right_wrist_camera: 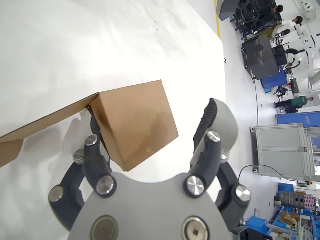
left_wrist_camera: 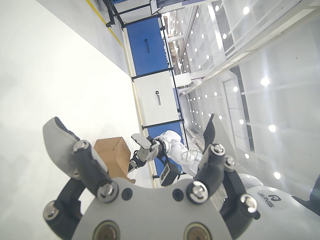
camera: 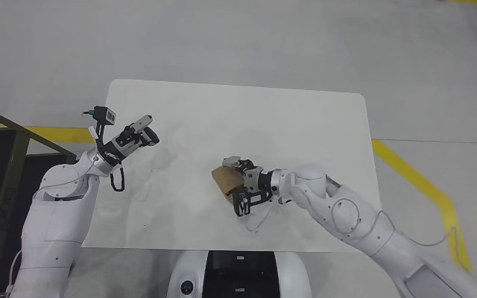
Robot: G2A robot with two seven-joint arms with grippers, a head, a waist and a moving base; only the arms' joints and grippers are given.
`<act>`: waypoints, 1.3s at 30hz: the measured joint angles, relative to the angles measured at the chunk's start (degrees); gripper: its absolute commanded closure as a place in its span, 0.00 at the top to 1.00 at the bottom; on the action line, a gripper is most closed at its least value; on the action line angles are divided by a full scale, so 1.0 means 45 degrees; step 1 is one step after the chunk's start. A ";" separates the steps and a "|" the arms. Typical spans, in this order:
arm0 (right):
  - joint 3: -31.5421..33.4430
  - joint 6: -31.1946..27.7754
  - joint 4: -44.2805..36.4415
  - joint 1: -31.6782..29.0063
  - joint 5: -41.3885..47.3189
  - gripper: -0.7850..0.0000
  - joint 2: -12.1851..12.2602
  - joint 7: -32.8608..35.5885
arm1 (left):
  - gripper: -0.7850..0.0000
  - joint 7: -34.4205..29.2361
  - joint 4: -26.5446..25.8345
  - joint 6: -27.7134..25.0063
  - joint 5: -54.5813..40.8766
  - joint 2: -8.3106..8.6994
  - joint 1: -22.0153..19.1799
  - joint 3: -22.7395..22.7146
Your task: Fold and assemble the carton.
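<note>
A small brown carton (camera: pixel 222 182) lies near the middle of the white table (camera: pixel 298 119), toward its front, with one flap sticking out from it. My right gripper (camera: pixel 237 183) stands open around the carton's (right_wrist_camera: pixel 136 123) end. One finger is tucked behind the carton's wall and the other finger (right_wrist_camera: pixel 215 121) is clear of it on the far side. My left gripper (camera: pixel 148 128) hangs open and empty above the table's left part, well away from the carton (left_wrist_camera: pixel 112 153). The left wrist view looks past its spread fingers (left_wrist_camera: pixel 60 131) to the right gripper (left_wrist_camera: pixel 140 151).
A dark metal frame (camera: pixel 11 141) stands off the table's left edge, and yellow floor lines (camera: pixel 417 186) run beside the table. The rest of the table top is bare white.
</note>
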 measured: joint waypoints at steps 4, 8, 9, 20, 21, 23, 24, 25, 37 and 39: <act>-0.0093 0.0159 0.0054 0.0110 -0.0475 0.26 -0.0102 -0.0011 | 1.00 0.0000 0.0000 0.0000 0.0000 0.0000 0.0000 0.0000; -0.0124 0.0233 0.0102 0.0218 -0.0849 0.13 -0.0180 -0.0029 | 1.00 0.0000 0.0000 0.0000 0.0000 0.0000 0.0000 0.0000; -0.0137 0.0226 0.0108 0.0251 -0.0944 0.10 -0.0198 -0.0033 | 1.00 0.0000 0.0000 0.0000 0.0000 0.0000 0.0000 0.0000; -0.0128 0.0367 0.0367 0.0672 -0.1575 1.00 -0.0509 0.0364 | 1.00 0.0000 0.0000 0.0000 0.0000 0.0000 0.0000 0.0000; -0.0114 0.0309 0.0404 0.0689 -0.1545 1.00 -0.0532 0.0387 | 1.00 0.0000 0.0000 0.0000 0.0000 0.0000 0.0000 0.0000; -0.0056 0.0215 0.0492 0.0719 -0.1500 1.00 -0.0579 0.0566 | 1.00 0.0000 0.0000 0.0000 0.0000 0.0000 0.0000 0.0000; -0.0032 0.0210 0.0521 0.0719 -0.1500 1.00 -0.0600 0.0699 | 1.00 0.0000 0.0000 0.0000 0.0000 0.0000 0.0000 0.0000; -0.0007 0.0218 0.0551 0.0707 -0.1495 1.00 -0.0629 0.0869 | 1.00 0.0000 0.0000 0.0000 0.0000 0.0000 0.0000 0.0000; 0.0221 0.0571 0.0754 0.0640 -0.1132 0.58 -0.0985 0.1845 | 1.00 0.0000 0.0000 0.0000 0.0000 0.0000 0.0000 0.0000; 0.0242 0.0600 0.0770 0.0638 -0.1105 0.50 -0.1036 0.1941 | 1.00 0.0000 0.0000 0.0000 0.0000 0.0000 0.0000 0.0000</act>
